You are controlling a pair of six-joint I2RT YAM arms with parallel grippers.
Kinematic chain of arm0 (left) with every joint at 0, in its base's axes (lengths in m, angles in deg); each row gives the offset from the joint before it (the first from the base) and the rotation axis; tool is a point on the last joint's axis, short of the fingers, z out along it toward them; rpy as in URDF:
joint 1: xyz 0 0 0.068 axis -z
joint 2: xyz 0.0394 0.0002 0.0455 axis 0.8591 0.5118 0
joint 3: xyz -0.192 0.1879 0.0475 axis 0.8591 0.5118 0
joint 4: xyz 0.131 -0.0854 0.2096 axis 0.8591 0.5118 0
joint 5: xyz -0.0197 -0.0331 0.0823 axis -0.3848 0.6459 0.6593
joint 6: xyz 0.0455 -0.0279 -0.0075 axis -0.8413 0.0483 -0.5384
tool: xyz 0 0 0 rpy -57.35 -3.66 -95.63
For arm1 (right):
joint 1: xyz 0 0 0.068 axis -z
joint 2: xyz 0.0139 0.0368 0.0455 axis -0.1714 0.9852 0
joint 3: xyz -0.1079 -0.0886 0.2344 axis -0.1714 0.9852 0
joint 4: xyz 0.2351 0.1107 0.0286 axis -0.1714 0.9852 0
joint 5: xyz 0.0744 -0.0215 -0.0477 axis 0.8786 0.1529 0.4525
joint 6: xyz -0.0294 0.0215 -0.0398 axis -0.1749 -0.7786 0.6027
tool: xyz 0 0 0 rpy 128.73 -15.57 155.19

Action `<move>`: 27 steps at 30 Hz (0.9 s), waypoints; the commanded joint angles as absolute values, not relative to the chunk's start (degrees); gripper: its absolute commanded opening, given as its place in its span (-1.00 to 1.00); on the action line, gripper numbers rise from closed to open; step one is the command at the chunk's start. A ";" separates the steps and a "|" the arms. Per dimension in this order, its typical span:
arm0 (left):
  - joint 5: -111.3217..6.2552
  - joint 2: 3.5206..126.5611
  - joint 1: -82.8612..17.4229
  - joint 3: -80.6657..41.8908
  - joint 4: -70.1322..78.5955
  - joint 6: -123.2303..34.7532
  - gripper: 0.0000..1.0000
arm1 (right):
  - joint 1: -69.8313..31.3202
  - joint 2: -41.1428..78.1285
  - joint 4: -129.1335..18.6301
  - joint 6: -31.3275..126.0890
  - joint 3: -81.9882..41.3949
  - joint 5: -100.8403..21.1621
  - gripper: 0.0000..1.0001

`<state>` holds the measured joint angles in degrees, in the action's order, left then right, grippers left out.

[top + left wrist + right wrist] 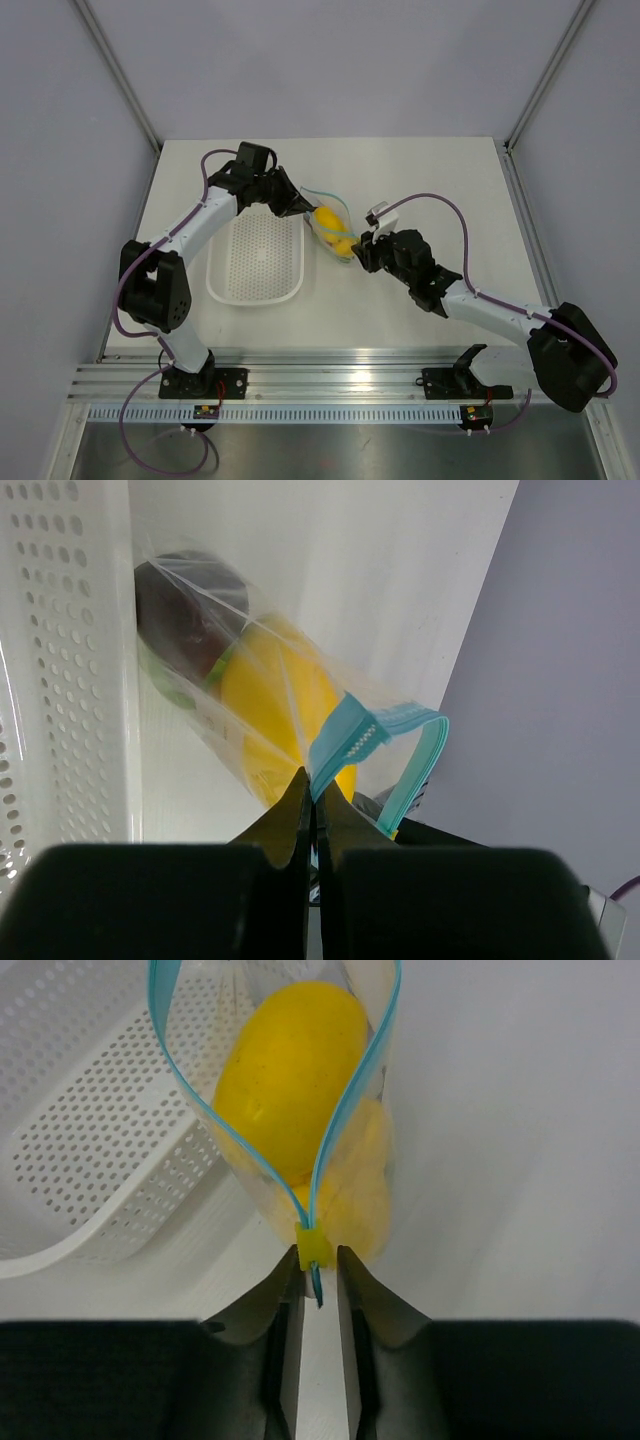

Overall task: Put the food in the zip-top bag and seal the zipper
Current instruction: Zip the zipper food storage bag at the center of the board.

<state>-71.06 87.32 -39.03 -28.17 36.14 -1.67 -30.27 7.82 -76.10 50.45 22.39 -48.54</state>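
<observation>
Over the tabletop (430, 180), just right of the white perforated basket (255, 262): the zip-top bag (330, 228), strung between the left arm (200, 225) and the right arm (480, 305)

At the bag's far-left end, the left jaws, pressed fully together on the zipper (350, 742), with the light blue strip folded and pinched right at the tips. From the left wrist, the bag's clear side just beside the basket's wall; impossible to tell whether touching it or the tabletop below

At the bag's near-right end, the right jaws, narrow but not meeting, with a slit of tabletop showing between them. At their tips, a small yellow tab (313, 1246) on the zipper's end, and the strip's short tail hanging in the gap, with no clear contact on either side

Zipper unsealed: two blue strips parted in a wide loop toward the left arm, joined only at the yellow tab

Inside the bag, nearest the mouth, a large yellow fruit (290, 1070), with a second yellow fruit (365, 1190) beside it and nearer the right jaws. Deeper in, seen from the left wrist, a dark red fruit (185, 610) against the bag's far end, and a green piece (170, 685) tucked under it, next to the yellow

No food in the basket in any view
</observation>
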 commanded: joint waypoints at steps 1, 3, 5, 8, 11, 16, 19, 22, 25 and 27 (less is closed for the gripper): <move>-73.28 85.17 -39.18 -27.73 32.88 -0.89 -1.00 | -30.65 7.81 -81.59 49.71 23.08 -50.55 -0.53; -73.36 85.00 -39.18 -27.46 32.70 -0.89 -1.00 | -30.65 7.81 -83.08 49.89 23.43 -50.56 -0.64; -73.45 84.82 -39.18 -27.03 32.62 -0.89 -1.00 | -30.65 7.99 -84.05 50.06 23.78 -50.47 -0.84; -73.36 84.38 -39.18 -26.59 32.79 -1.50 -1.00 | -30.65 7.38 -87.48 50.50 25.01 -51.34 -1.00; -73.98 83.51 -39.27 -26.06 32.79 -4.04 -0.96 | -30.65 6.59 -88.19 53.39 25.02 -52.14 -1.00; -73.28 80.78 -41.46 -26.75 37.35 -18.96 0.49 | -29.16 5.62 -78.28 60.25 20.02 -47.24 -1.00; -69.34 78.58 -42.87 -30.52 43.15 -31.27 0.67 | -26.62 4.74 -73.87 63.50 18.16 -39.95 -1.00; -69.06 77.18 -42.08 -33.34 44.66 -40.51 0.66 | -25.38 2.98 -72.73 69.04 18.42 -34.59 -1.00; -69.23 77.43 -40.15 -35.81 43.60 -49.38 0.65 | -21.08 2.63 -69.30 71.25 15.79 -28.26 -1.00; -70.98 77.61 -38.83 -36.52 41.68 -55.43 0.64 | -17.82 3.68 -66.41 72.56 12.82 -25.34 -1.00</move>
